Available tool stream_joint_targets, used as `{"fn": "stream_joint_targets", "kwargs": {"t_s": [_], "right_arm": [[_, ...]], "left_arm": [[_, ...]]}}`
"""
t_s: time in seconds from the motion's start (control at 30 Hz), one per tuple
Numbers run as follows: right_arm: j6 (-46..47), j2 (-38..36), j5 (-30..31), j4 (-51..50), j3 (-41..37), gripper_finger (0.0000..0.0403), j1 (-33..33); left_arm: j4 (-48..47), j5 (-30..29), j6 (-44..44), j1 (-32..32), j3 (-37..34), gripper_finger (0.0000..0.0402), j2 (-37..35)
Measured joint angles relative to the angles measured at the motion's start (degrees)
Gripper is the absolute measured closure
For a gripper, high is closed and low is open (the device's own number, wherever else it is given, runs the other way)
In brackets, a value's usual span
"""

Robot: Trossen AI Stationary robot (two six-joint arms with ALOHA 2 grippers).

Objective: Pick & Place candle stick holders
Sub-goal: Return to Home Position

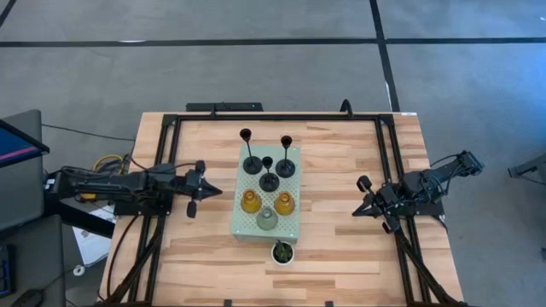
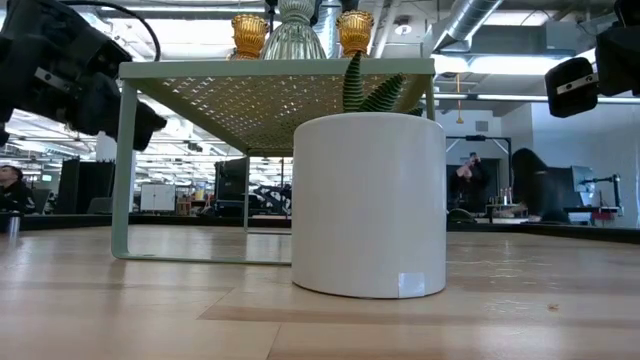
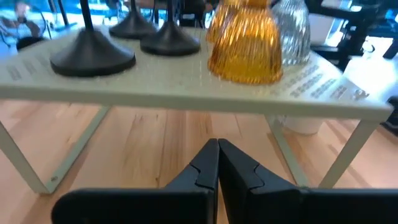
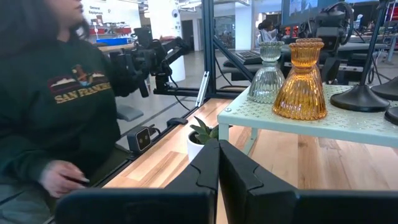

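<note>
Jaws on left gripper (image 3: 217,146) and right gripper (image 4: 218,144) are pressed together, gripping nothing. Above the surface (image 1: 341,256), each sits well apart from the shelf (image 1: 290,228), one either side. All six holders (image 1: 284,203) stand on it. Likely risk: an arm homing low bumps the shelf, and the thin-stemmed black holders (image 1: 252,164) topple.

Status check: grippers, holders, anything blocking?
Left gripper: jaws shut, empty, left of shelf. Right gripper same, on the right. Black holders, amber holders, clear holder all on shelf. Potted plant beside shelf, clear of both arms.
</note>
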Motion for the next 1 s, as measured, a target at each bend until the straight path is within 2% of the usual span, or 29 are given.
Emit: {"fn": "stream_joint_targets", "kwargs": {"t_s": [0.43, 1.0], "right_arm": [[0.0, 0.0, 0.0, 0.0, 0.0, 0.0403, 0.0], [0.0, 0.0, 0.0, 0.0, 0.0, 0.0403, 0.0]], "left_arm": [[0.0, 0.0, 0.0, 0.0, 0.0, 0.0394, -12.7], [2.2, 0.0, 0.0, 0.0, 0.0, 0.0394, -12.8]]}}
